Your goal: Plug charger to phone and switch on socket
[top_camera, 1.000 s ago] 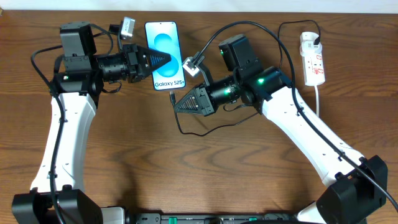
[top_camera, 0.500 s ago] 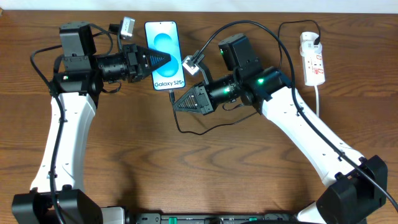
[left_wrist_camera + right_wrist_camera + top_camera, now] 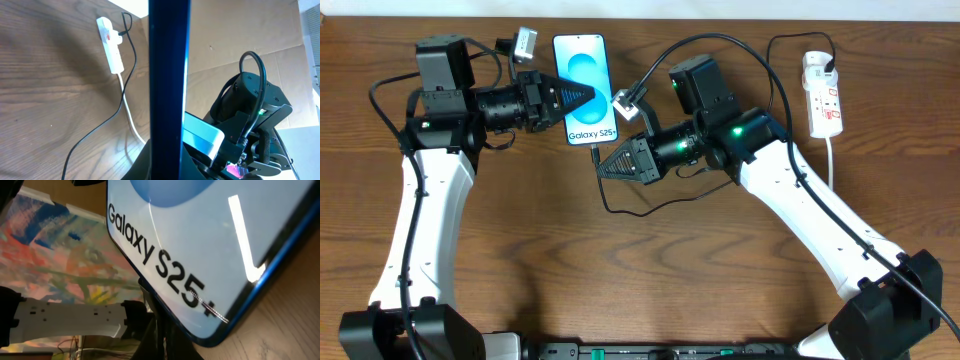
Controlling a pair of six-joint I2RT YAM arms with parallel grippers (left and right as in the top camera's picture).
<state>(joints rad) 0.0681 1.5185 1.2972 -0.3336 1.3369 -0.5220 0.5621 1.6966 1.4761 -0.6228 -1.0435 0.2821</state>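
Observation:
The phone (image 3: 582, 70), its blue screen reading "Galaxy S25+", is at the back middle of the table. My left gripper (image 3: 588, 97) reaches in from the left and is shut on the phone's side. In the left wrist view the phone (image 3: 169, 75) shows edge-on between the jaws of that gripper (image 3: 170, 167). My right gripper (image 3: 603, 168) sits just below the phone's bottom edge, shut on the charger (image 3: 608, 200) close to its plug, which touches that edge. In the right wrist view the phone (image 3: 190, 240) fills the frame above the right gripper (image 3: 162, 340). The socket (image 3: 823, 95) lies at the far right.
The charger's black cable loops from under my right arm up and over to the socket's top end. A white cord (image 3: 832, 160) runs from the socket toward the front. In the left wrist view the socket (image 3: 111, 44) lies on the wooden table top.

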